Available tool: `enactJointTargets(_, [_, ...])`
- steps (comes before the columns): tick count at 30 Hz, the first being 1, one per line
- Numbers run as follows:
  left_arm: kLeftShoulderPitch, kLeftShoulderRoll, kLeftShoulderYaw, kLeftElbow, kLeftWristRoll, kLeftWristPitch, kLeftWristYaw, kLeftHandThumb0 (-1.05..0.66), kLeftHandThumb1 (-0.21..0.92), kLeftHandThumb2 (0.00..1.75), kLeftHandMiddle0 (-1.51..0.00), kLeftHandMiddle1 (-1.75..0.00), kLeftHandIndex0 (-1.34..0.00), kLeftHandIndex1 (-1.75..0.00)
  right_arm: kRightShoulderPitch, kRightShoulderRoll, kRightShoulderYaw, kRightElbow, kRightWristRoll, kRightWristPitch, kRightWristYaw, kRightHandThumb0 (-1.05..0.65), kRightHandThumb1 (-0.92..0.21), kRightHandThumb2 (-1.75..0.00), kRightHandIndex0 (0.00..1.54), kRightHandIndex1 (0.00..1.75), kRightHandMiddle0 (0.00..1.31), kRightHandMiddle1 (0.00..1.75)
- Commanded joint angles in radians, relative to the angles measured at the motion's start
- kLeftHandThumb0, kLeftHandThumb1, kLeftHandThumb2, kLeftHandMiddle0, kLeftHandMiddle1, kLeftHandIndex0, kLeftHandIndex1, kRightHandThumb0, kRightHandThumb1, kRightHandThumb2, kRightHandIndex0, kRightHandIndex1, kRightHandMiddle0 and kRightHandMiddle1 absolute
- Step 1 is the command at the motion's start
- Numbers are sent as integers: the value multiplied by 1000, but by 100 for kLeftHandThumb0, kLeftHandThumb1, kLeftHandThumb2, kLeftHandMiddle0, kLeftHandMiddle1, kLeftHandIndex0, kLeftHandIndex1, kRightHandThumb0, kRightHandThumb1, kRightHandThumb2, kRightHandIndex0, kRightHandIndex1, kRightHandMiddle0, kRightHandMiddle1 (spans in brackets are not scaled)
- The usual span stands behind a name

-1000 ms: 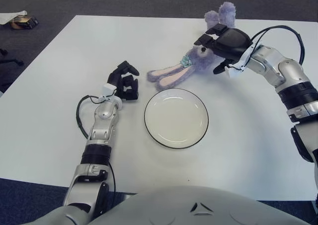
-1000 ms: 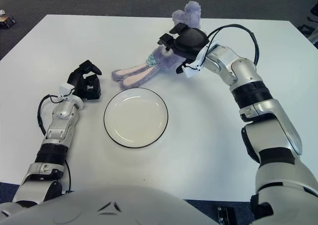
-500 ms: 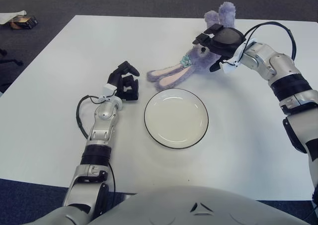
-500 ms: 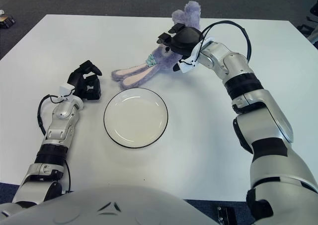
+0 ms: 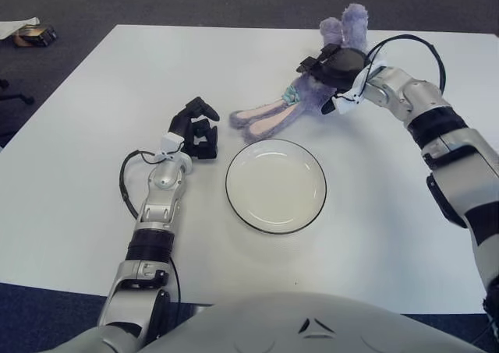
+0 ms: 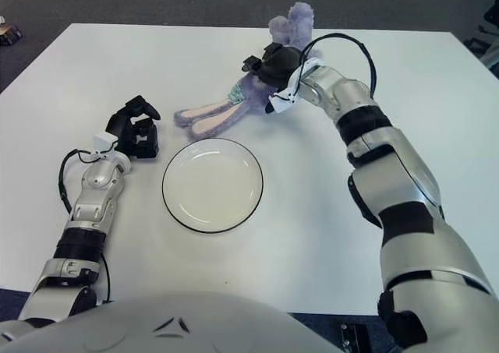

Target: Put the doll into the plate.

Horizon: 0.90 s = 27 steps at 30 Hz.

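The right hand [image 5: 337, 66] is open just over the purple plush rabbit [image 5: 292, 104], not yet gripping it. The left hand [image 5: 196, 127] rests loosely curled and empty beside the white plate [image 5: 276, 185].

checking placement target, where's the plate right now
The plate sits centre on the white table, just below the doll, right of the left hand.

No readable text

No lettering, label, brand, number or sign can be made out on anything here.
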Motion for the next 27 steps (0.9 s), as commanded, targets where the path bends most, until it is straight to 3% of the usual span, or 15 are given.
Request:
enactJointTargets(1, [82, -25, -12, 36, 2, 9, 1, -52, 23, 142, -119, -175, -69, -175, -33, 18, 23, 53, -7, 8, -6, -98, -83, -26, 12, 87, 0, 60])
enactJointTargets(11, [93, -32, -10, 27, 9, -1, 14, -52, 23, 142, -120, -175, -68, -175, -39, 122, 75, 272, 0, 69, -33, -97, -80, -28, 9, 99, 0, 62])
enactJointTargets(21, [111, -40, -12, -1, 12, 4, 24, -52, 23, 142, -120, -175, -68, -175, -6, 157, 107, 354, 2, 115, -82, -95, -74, -35, 6, 128, 0, 72])
enactJointTargets(26, [117, -38, -15, -8, 19, 0, 28, -52, 23, 142, -121, -175, -68, -175, 4, 164, 117, 369, 5, 130, -101, -81, -59, -57, 6, 146, 0, 90])
enactJointTargets(27, [118, -37, -15, -9, 21, -2, 29, -52, 23, 142, -121, -175, -68, -175, 5, 165, 119, 370, 5, 132, -105, -69, -49, -71, 6, 156, 0, 114])
